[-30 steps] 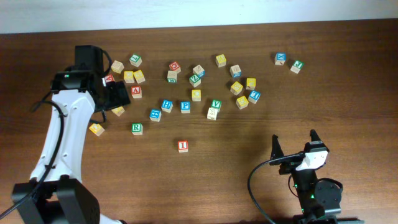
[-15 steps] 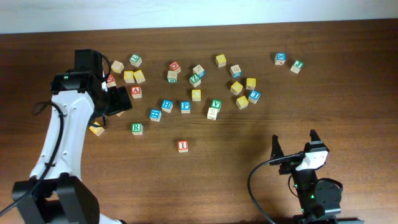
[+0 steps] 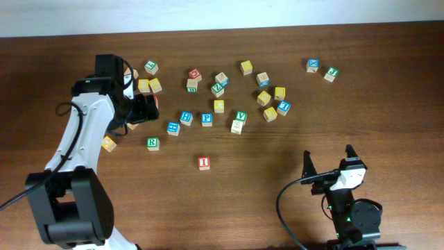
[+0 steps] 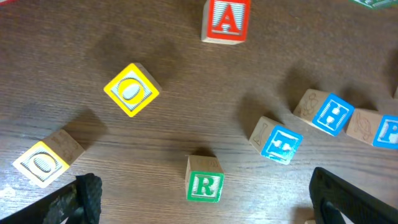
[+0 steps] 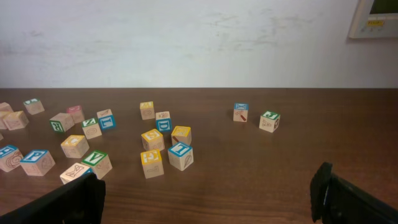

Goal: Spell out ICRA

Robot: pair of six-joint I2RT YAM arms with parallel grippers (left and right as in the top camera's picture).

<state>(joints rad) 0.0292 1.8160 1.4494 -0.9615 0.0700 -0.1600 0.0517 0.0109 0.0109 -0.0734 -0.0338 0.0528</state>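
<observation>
The red I cube [image 3: 203,162] stands alone on the brown table, in front of the other cubes. The green R cube [image 3: 152,143] lies left of it. It also shows in the left wrist view [image 4: 204,180], low and between my open fingers. The red A cube [image 4: 226,20] is at the top of that view; in the overhead view my left gripper [image 3: 144,108] mostly covers it. Two yellow-printed cubes [image 4: 130,90] [image 4: 42,163] show a round letter; I cannot tell if either is the C. My left gripper [image 4: 211,202] hangs open and empty above the table. My right gripper [image 3: 327,163] is open and empty at the front right.
Blue-lettered cubes [image 4: 278,140] [image 4: 328,113] and a blue P cube [image 3: 207,119] lie right of the R. Several more cubes are scattered along the back [image 3: 218,87]. A blue cube [image 3: 313,65] and a green one [image 3: 331,73] sit at the far right.
My left gripper has moved to the right and now covers the red A cube in the overhead view. The cubes and the right arm have not moved.
</observation>
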